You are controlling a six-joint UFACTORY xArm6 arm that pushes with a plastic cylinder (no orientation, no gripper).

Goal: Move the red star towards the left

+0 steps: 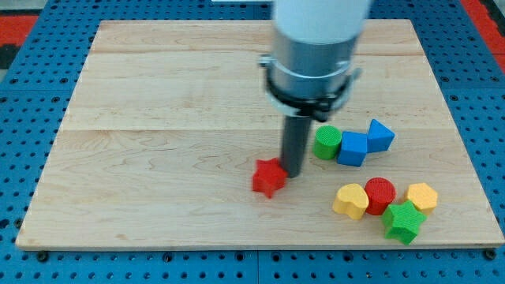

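Note:
The red star [268, 177] lies on the wooden board [158, 118], a little right of the middle and toward the view's bottom. My tip [292, 173] stands right against the star's right side, touching or nearly touching it. The rod hangs from the grey and white arm body [316, 47] at the view's top centre.
Right of my tip lie a green cylinder [327, 142], a blue cube [353, 148] and a blue block [380, 136]. Lower right is a cluster: a yellow heart [350, 200], a red cylinder [379, 194], a yellow hexagon [422, 196] and a green star [403, 222].

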